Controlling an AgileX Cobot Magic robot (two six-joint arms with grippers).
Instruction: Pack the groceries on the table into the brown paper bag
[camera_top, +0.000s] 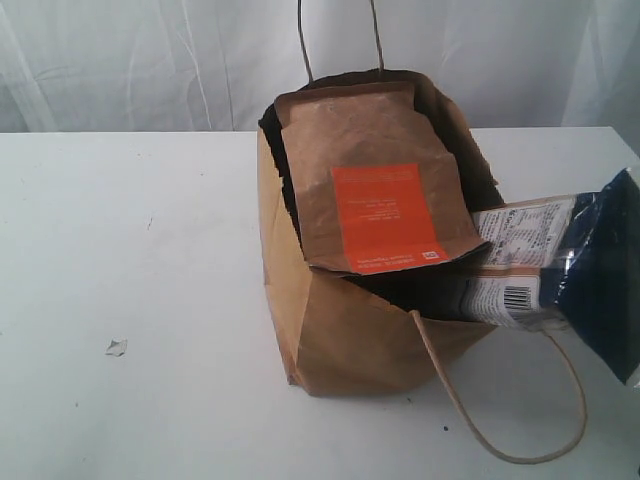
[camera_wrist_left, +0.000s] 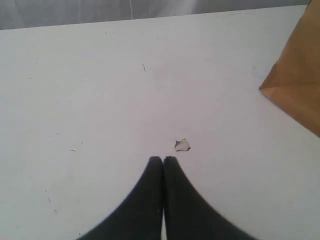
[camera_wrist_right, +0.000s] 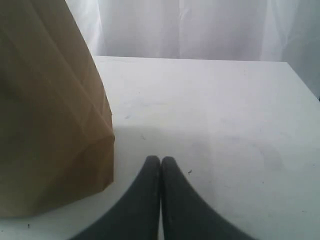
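Note:
The brown paper bag (camera_top: 340, 330) stands upright in the middle of the white table (camera_top: 130, 240), its mouth wide. A brown pouch with an orange label (camera_top: 385, 215) sticks out of the top. The dark-blue-and-beige pasta packet (camera_top: 560, 260) leans out of the bag's mouth to the right. Neither gripper shows in the exterior view. My left gripper (camera_wrist_left: 163, 159) is shut and empty above bare table, with a corner of the bag (camera_wrist_left: 297, 90) off to one side. My right gripper (camera_wrist_right: 160, 159) is shut and empty beside the bag's wall (camera_wrist_right: 50, 115).
A small torn scrap (camera_top: 116, 347) lies on the table left of the bag, and this scrap (camera_wrist_left: 182, 145) sits just beyond the left fingertips. One twine handle (camera_top: 520, 400) droops onto the table at the front right. White curtain (camera_top: 120, 60) hangs behind.

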